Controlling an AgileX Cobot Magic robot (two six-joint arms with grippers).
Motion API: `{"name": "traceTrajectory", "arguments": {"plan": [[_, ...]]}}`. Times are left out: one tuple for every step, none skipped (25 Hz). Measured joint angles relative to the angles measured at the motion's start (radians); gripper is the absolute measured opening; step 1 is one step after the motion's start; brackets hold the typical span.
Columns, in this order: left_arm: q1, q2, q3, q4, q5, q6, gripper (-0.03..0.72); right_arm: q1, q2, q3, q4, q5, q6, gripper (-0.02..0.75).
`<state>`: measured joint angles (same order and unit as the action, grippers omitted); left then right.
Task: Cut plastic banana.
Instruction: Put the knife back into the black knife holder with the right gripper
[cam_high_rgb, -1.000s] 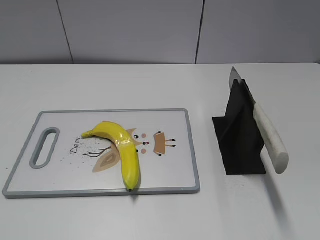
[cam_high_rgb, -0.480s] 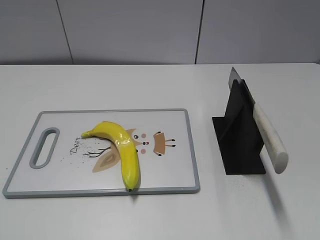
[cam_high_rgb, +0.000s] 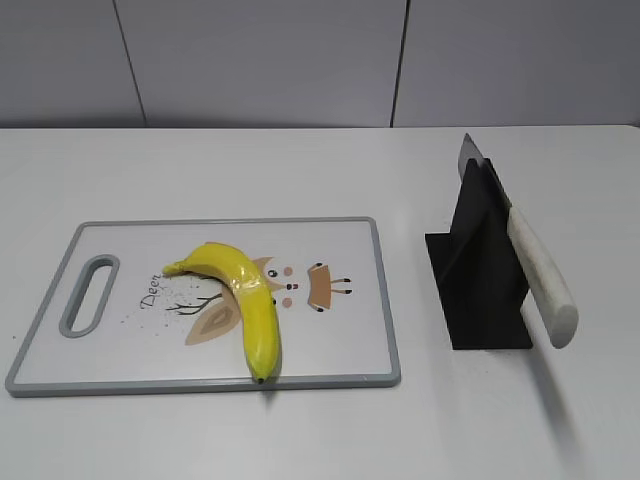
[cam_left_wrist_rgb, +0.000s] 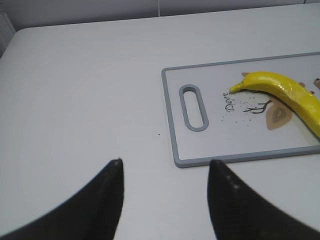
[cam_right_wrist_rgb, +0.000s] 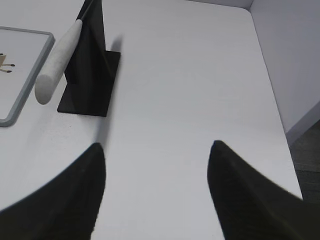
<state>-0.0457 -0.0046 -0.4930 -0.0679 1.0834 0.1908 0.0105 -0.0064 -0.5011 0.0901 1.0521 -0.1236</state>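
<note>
End effectors (cam_left_wrist_rgb: 165, 165) apart; plastic banana (cam_high_rgb: 245, 300) tip-toward-camera

Only readable text I can spot is the word "Deer" printed in dark script on the cutting board (cam_high_rgb: 340, 345), running sideways just right of the handle slot, next to a little cartoon deer face drawing. It shows up in the left wrist view too, on the board (cam_left_wrist_rgb: 172, 120) just below the banana (cam_left_wrist_rgb: 280, 90) stem end. Nothing legible on the knife (cam_high_rgb: 535, 270) or the black stand (cam_high_rgb: 480, 290), no brands or numbers anywhere.
</note>
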Motion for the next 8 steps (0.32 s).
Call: {"name": "traceTrajectory", "arguments": {"plan": [[0.0, 0.0, 0.0, 0.0, 0.0, 0.0, 0.521, -0.002, 0.0, 0.0, 0.0, 0.0, 0.0, 0.516], [0.0, 0.0, 0.0, 0.0, 0.0, 0.0, 0.521, -0.002, 0.0, 0.0, 0.0, 0.0, 0.0, 0.516], [0.0, 0.0, 0.0, 0.0, 0.0, 0.0, 0.521, -0.003, 0.0, 0.0, 0.0, 0.0, 0.0, 0.516], [0.0, 0.0, 0.0, 0.0, 0.0, 0.0, 0.521, -0.003, 0.0, 0.0, 0.0, 0.0, 0.0, 0.516], [0.0, 0.0, 0.0, 0.0, 0.0, 0.0, 0.519, -0.003, 0.0, 0.0, 0.0, 0.0, 0.0, 0.515], [0.0, 0.0, 0.0, 0.0, 0.0, 0.0, 0.514, -0.003, 0.0, 0.0, 0.0, 0.0, 0.0, 0.513], [0.0, 0.0, 0.0, 0.0, 0.0, 0.0, 0.508, -0.003, 0.0, 0.0, 0.0, -0.001, 0.0, 0.512], [0.0, 0.0, 0.0, 0.0, 0.0, -0.001, 0.503, -0.003, 0.0, 0.0, 0.0, -0.001, 0.0, 0.511]]}}
